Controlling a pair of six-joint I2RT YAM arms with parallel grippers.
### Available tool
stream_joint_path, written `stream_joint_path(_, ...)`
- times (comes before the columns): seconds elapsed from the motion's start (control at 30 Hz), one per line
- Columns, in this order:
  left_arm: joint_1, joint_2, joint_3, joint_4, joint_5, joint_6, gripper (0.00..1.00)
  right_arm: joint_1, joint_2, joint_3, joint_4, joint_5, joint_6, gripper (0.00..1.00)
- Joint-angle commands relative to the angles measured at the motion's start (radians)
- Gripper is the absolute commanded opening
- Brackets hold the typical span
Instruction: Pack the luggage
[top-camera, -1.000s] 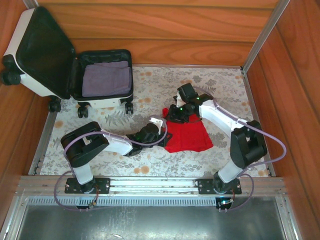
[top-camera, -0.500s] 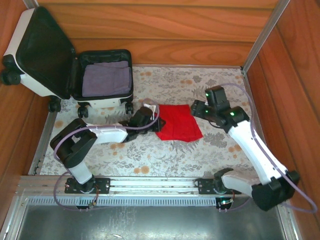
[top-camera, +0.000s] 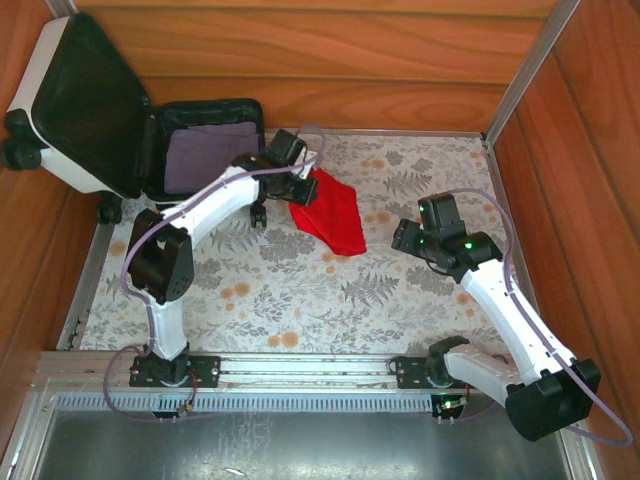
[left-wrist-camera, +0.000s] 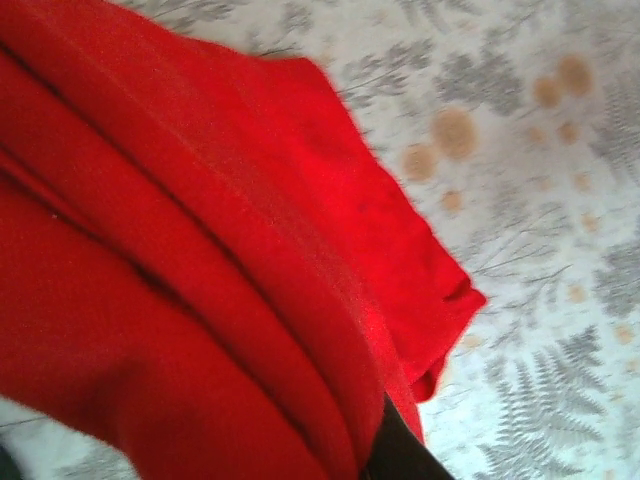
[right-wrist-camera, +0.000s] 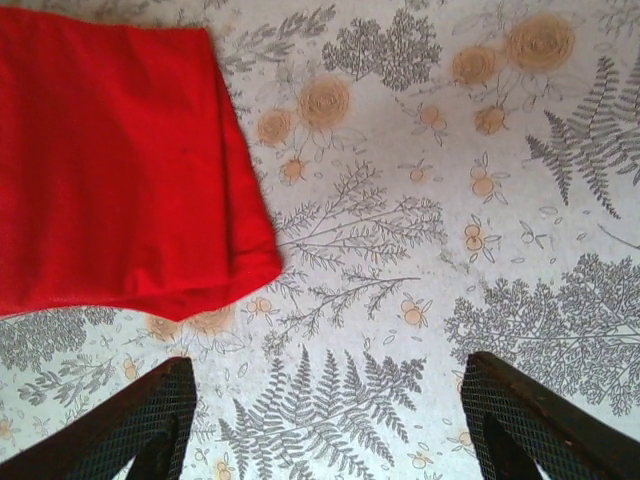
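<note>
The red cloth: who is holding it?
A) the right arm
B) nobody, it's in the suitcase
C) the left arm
C: the left gripper is shut on the red cloth near the luggage, while the right gripper stands open and empty.

Both arms are built alike, with white rounded shells on the long links and black housings at the joints. A lilac cable runs along the left arm (top-camera: 215, 200) and loops out at 9 o'clock of its black base plate (top-camera: 170, 368). The right arm (top-camera: 510, 310) has the same cable, bowing out at 3 o'clock. Green lamps (top-camera: 462, 243) glow on its black wrist. In the wrist view the right gripper (right-wrist-camera: 320, 420) has dark fingers (right-wrist-camera: 145, 420) with cross-hatched pads, at 7 and 5 o'clock.
</note>
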Motion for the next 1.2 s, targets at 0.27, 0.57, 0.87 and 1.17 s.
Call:
stream_joint_path(0.27,0.268,0.124,0.315,-0.243,-0.033,0.224,0.0,-0.007,-0.007,-0.001,-0.008,-0.031,-0.018,0.74)
stream_joint_path(0.57,0.424,0.217,0.491,-0.253,0.021,0.211,0.0,-0.007,-0.012,-0.013,-0.02,-0.052,-0.01,0.73)
stream_joint_path(0.87,0.541,0.235,0.502,-0.253,0.035,0.207,0.0,-0.007,0.004,-0.006,-0.022,-0.071,-0.017,0.73)
stream_joint_path(1.17,0.617,0.239,0.445,-0.244,-0.055,0.197,0.0,-0.007,0.011,-0.032,-0.024,-0.1,-0.018,0.73)
